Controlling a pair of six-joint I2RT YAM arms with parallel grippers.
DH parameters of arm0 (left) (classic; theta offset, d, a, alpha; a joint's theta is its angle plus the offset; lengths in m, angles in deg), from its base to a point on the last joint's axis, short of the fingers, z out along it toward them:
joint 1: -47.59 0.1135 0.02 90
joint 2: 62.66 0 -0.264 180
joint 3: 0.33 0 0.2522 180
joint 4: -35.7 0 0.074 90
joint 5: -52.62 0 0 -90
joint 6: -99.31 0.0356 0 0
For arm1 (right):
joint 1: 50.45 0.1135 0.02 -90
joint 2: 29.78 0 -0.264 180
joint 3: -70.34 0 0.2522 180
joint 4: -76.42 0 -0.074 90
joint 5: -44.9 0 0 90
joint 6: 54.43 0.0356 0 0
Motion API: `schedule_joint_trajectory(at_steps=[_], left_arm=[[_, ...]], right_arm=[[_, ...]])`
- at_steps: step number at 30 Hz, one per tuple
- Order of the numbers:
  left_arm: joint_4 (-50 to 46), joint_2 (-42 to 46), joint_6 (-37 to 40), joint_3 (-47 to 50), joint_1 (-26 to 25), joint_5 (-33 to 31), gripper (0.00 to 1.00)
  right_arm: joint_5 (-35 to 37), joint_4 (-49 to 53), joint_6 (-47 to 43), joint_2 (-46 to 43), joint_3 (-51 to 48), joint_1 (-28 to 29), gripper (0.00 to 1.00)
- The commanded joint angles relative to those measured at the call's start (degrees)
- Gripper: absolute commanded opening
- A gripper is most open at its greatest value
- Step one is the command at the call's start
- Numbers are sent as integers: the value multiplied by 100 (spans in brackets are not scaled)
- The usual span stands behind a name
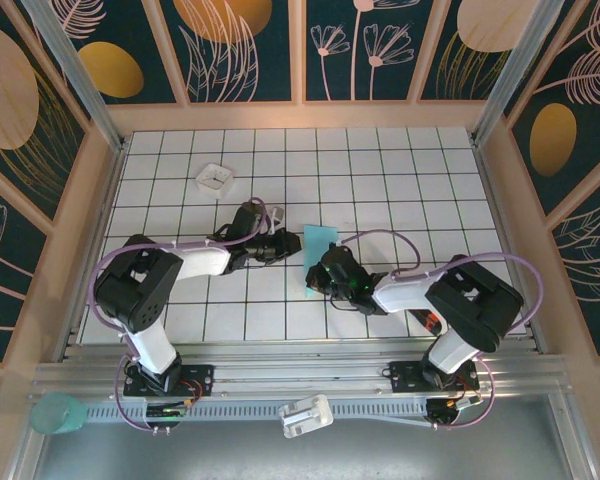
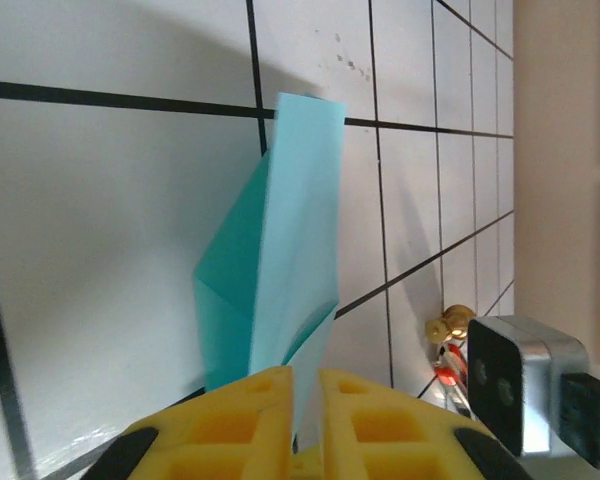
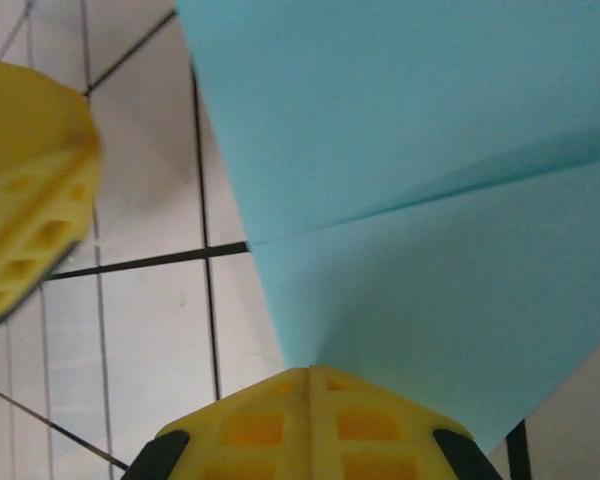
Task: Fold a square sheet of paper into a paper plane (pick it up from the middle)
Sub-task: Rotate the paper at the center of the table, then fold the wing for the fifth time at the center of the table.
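Note:
The turquoise paper is folded into a narrow, pointed shape with layered creases, near the middle of the table. It stands up off the tiles between my two grippers. My left gripper reaches in from the left. In the left wrist view its yellow fingers stand almost together, with a thin flap of the paper between them. My right gripper comes from the lower right. Its jaws are pressed together where the tapering end of the paper meets them.
A small white square tray sits at the back left. A red-and-black pen-like tool lies under the right arm. The right wrist camera block is close by in the left wrist view. Patterned walls enclose the back and sides of the gridded table.

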Motion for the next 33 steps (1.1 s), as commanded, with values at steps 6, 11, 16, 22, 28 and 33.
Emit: schedule_joint_trajectory(at_steps=[6,11,16,22,28,33], left_arm=[[253,-543,-220,-320,-297,295,9],[-61,3,-165,-20,-336,-300,10],[-79,561,-239,300,-560,-578,12],[372,-29,-497,169,-741,-81,2],[135,-484,-302,-17,-638,-221,0],[56,-675,-138,47,-474,-74,0]], right_arm=[[723,962,-395,-1436,-349,-286,11],[690,1598,-1059,-2200,-638,-913,21],[39,1859,-1849,-2445,-663,-1729,39],[-656,1856,-2386,-2129,-304,-2289,58],[-797,2322,-2581,-1667,85,-2499,61],[-1051,2375,-2746,-1472,135,-2495,61]])
